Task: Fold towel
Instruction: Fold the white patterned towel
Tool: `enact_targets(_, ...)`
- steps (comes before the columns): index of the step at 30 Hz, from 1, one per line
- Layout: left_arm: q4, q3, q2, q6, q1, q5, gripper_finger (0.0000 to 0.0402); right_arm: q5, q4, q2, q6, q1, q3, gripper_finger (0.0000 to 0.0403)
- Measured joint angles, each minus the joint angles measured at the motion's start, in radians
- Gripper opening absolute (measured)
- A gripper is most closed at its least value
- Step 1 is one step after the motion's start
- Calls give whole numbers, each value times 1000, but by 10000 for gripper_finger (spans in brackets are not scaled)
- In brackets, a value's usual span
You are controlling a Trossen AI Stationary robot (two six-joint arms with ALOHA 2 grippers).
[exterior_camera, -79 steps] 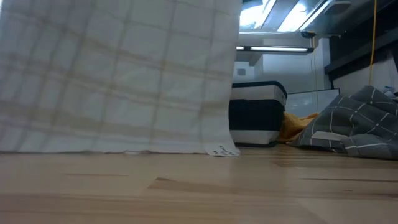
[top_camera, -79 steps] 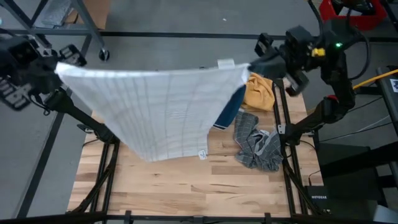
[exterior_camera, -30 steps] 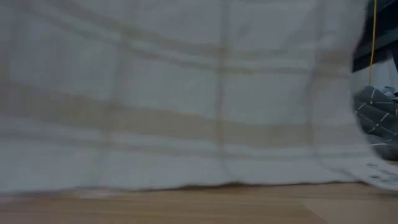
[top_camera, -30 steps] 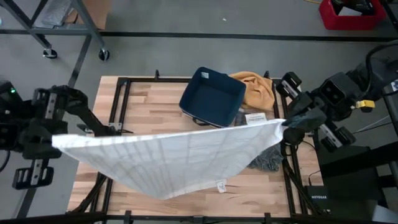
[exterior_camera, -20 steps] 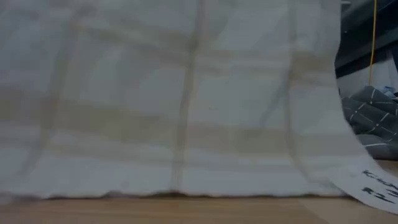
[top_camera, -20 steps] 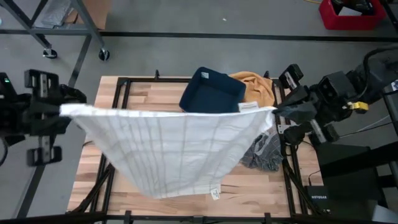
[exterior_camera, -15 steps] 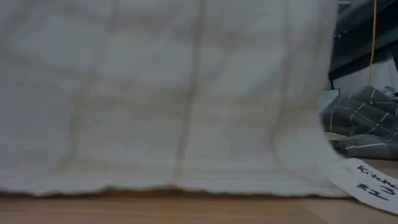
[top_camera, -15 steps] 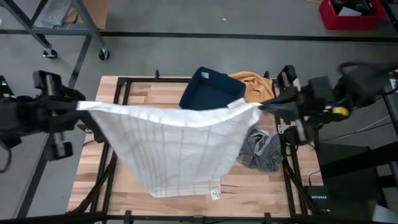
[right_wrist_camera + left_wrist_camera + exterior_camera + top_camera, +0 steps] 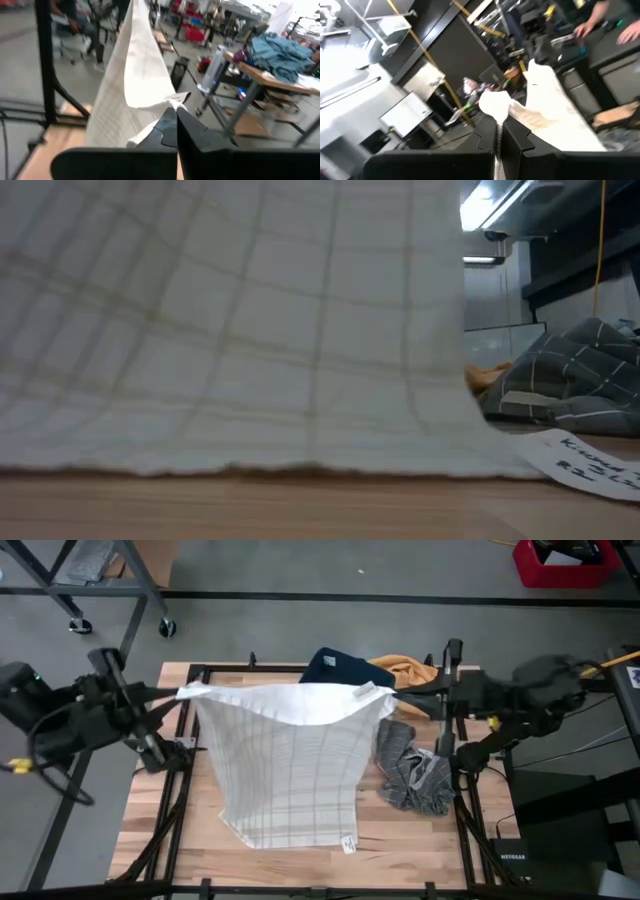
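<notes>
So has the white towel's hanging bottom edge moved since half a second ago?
Yes. The white towel now drapes narrower, its top edge nearer the navy bin.

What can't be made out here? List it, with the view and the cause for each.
- Dark blue item, high view: mostly covered by the white towel.
- Table area behind the towel, low view: the hanging towel fills most of the picture.
- Label writing, low view: cut off by the edge, too blurred to read.
- Orange cloth, high view: partly hidden by the right end effector and towel.
- Room background, left wrist view: motion blur.
</notes>
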Motion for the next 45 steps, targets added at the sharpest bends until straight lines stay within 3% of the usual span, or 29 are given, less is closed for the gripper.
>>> enact_targets(6,-111,-1,-77,-141,47,-34,0,2,-123,8,0,-47,0,0)
enact_targets(14,-617,2,-182,-725,92,-56,0,1,-153,8,28,-90,0,0)
enact_targets(17,-676,1,-165,-812,77,-21,0,-48,-151,8,30,-89,0,0)
enact_targets(22,-448,-1,-97,-760,11,96,0,-199,-108,-16,87,-67,-1,0)
enact_targets(28,88,-1,7,-397,-129,109,0,-319,76,-52,214,20,-1,0)
enact_targets(32,374,-1,70,-253,-220,109,0,-380,230,-60,248,101,-1,0)
enact_targets(38,488,0,148,-223,-308,117,0,-380,330,-48,255,225,-1,0)
enact_targets(45,589,9,218,-168,-350,195,0,-300,392,-19,251,307,-1,0)
